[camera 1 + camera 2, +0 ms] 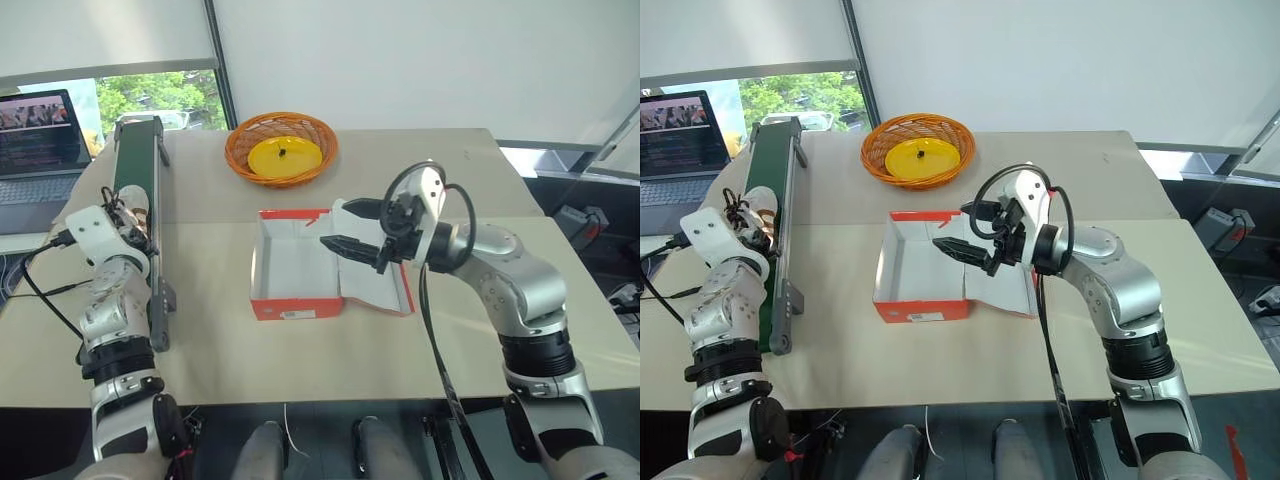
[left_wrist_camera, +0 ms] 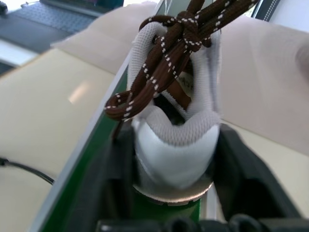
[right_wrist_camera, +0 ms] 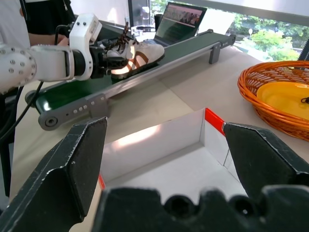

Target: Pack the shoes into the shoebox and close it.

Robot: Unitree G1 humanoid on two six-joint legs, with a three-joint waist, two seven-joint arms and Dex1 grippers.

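A rectangular red-orange cardboard shoebox (image 1: 296, 270), white inside, sits open at the middle of the beige table (image 1: 240, 350), its lid lying flat to the right. The right gripper (image 1: 355, 232) hovers just above the box's right side with its two black fingers spread wide and nothing between them. At the far left, a small white shoe with brown speckled laces (image 2: 176, 111) rests on a long green conveyor belt (image 1: 135, 170), and the left gripper (image 2: 169, 159) has its fingers closed around the shoe's heel.
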